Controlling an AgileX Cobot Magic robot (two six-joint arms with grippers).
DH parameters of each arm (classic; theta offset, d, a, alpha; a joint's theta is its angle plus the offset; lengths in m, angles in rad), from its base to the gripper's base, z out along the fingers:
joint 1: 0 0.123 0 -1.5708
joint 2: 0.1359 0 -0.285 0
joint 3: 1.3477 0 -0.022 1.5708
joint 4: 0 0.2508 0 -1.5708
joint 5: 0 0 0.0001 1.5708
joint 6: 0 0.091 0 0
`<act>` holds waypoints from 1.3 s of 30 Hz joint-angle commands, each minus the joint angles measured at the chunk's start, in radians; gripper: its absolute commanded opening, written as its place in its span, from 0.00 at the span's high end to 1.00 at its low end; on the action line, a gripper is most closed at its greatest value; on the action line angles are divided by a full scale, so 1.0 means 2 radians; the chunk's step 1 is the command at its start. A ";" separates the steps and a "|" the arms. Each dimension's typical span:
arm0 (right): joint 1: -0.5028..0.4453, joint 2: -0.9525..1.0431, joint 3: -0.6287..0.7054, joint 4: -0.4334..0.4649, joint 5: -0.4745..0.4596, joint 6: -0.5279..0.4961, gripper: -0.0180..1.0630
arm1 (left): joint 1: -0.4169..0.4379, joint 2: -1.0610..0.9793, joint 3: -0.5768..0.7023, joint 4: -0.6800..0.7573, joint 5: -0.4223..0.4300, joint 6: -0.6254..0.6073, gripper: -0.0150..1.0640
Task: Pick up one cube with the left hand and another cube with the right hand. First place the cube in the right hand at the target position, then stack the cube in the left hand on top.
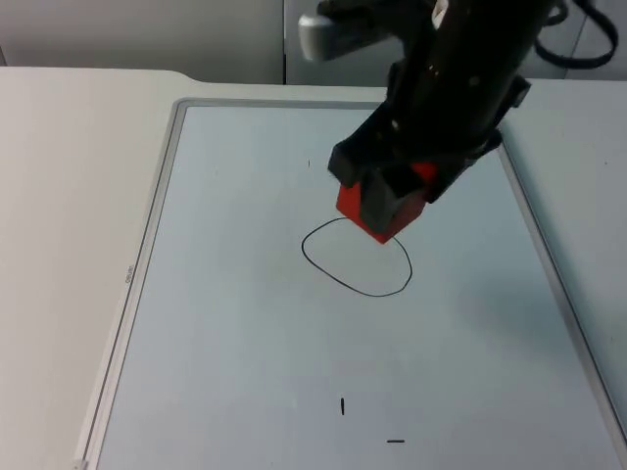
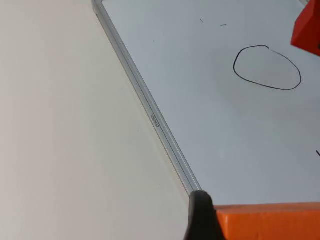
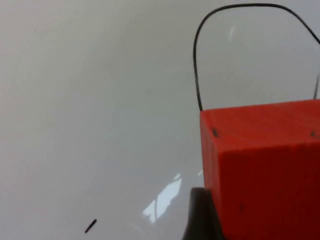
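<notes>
Your right gripper (image 1: 385, 204) had its jaws clamped on a red cube (image 1: 355, 210), plain-faced and sharp-edged, held above the upper edge of the black drawn oval (image 1: 357, 257) on the whiteboard (image 1: 235, 323). Your left gripper (image 2: 260, 225) gripped an orange cube (image 2: 270, 221) over the whiteboard's near frame, well away from the oval.

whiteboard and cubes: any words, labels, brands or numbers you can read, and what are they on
No text can be read.
Small printed mark on the whiteboard frame: too small to read.
Pen marks on the whiteboard: a drawn circle and short dashes, not letters.
Red cube in the right claw: no label.
</notes>
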 commanded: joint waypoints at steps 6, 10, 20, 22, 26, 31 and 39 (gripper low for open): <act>0.002 0.054 -0.021 -0.023 -0.002 0.004 0.99 | -0.003 -0.003 0.001 0.003 -0.011 -0.002 0.81; 0.002 0.065 -0.021 -0.042 -0.020 0.028 0.99 | -0.003 -0.003 0.001 0.004 -0.011 -0.002 0.81; 0.000 0.090 -0.021 -0.052 -0.064 0.041 0.99 | -0.003 -0.003 0.001 0.004 -0.012 -0.002 0.81; 0.000 0.095 -0.021 -0.050 -0.067 0.041 0.99 | -0.003 -0.003 0.001 0.004 -0.012 -0.002 0.81; 0.000 0.100 -0.021 -0.051 -0.073 0.041 0.99 | -0.003 -0.003 0.001 0.004 -0.012 -0.002 0.81; 0.000 0.100 -0.021 -0.051 -0.079 0.041 0.99 | -0.003 -0.003 0.001 0.004 -0.012 -0.002 0.81; 0.000 0.100 -0.021 -0.051 -0.082 0.047 0.99 | -0.003 -0.003 0.001 0.004 -0.012 -0.002 0.81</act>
